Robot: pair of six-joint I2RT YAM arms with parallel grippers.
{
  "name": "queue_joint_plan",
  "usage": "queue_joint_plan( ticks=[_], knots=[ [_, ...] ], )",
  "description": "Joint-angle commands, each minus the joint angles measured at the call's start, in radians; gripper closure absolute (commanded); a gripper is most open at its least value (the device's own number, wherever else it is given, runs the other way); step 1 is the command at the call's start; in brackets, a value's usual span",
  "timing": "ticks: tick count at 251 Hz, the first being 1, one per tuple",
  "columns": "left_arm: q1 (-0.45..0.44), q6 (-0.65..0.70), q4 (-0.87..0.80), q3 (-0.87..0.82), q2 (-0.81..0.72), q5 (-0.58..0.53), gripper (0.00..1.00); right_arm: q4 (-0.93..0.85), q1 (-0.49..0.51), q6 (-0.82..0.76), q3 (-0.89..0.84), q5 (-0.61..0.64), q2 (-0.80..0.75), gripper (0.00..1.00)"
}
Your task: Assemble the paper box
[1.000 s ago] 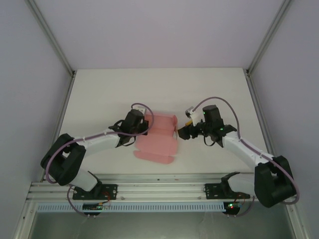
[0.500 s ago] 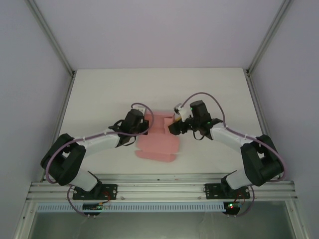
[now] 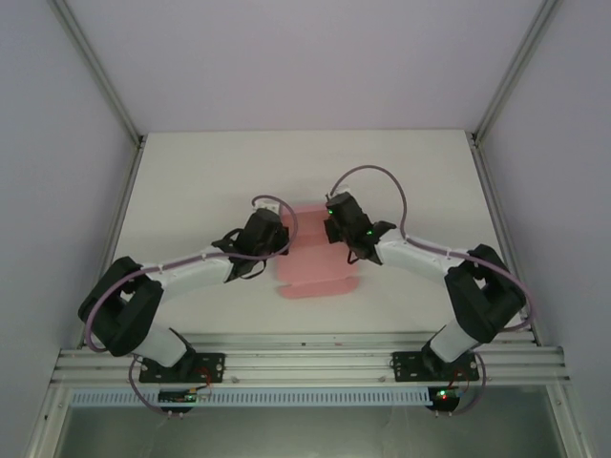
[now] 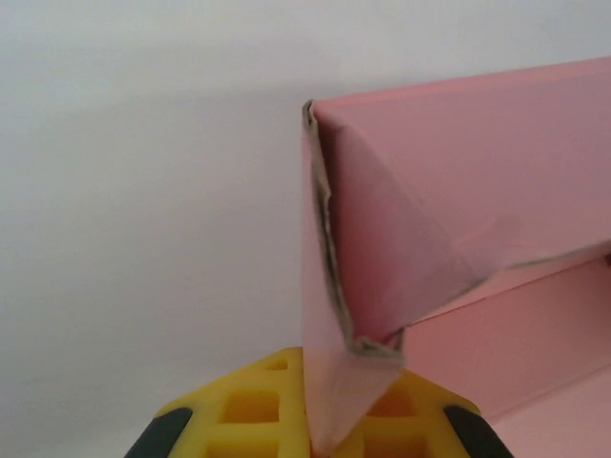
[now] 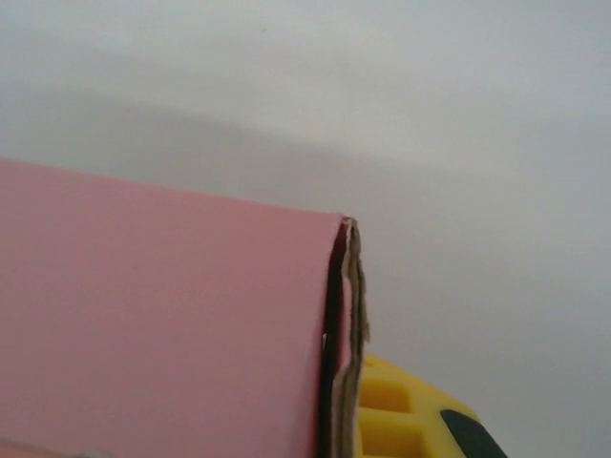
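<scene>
The thin pink card paper box [image 3: 316,260] lay partly folded at the middle of the white desk [image 3: 191,181], its flat panel reaching toward 6 o'clock and its raised walls at the 12 o'clock end.

The left fingers [image 4: 246,412] met the box at its 9 o'clock edge. In the left wrist view a yellow ribbed pad sat just under an upright pink corner flap, whose raw, slightly frayed edge ran down onto the pad. Whether the fingers were closed on that flap could not be told.

The right fingers [image 5: 393,418] were at the box's 1 o'clock corner. In the right wrist view a standing pink wall ended in a doubled, rough edge touching the yellow pad beside it. How far these fingers were open could not be told either.

Bare desk stretched wide toward 12 o'clock and out to 9 and 3 o'clock beyond the two arms. Toward 6 o'clock the box's flat edge lay nearer the desk's front rail [image 3: 305,361], with less room there.
</scene>
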Motion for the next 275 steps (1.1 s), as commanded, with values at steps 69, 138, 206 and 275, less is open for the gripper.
queue_joint_plan(
  ticks=[69,138,206,275],
  knots=[
    [0.004,-0.376,-0.538,0.142,0.048,-0.477,1.00,-0.749,-0.066,0.541,0.192,0.708,0.175,1.00],
    [0.012,-0.240,-0.388,0.143,0.072,-0.346,1.00,-0.257,-0.078,0.313,-0.006,0.471,0.016,0.98],
    [0.009,-0.067,-0.123,0.107,0.045,-0.071,1.00,0.291,-0.071,0.008,-0.254,-0.147,-0.211,0.34],
    [0.053,0.174,-0.260,0.226,0.065,0.060,1.00,0.224,-0.121,0.008,-0.302,-0.462,-0.376,0.02]
  ],
)
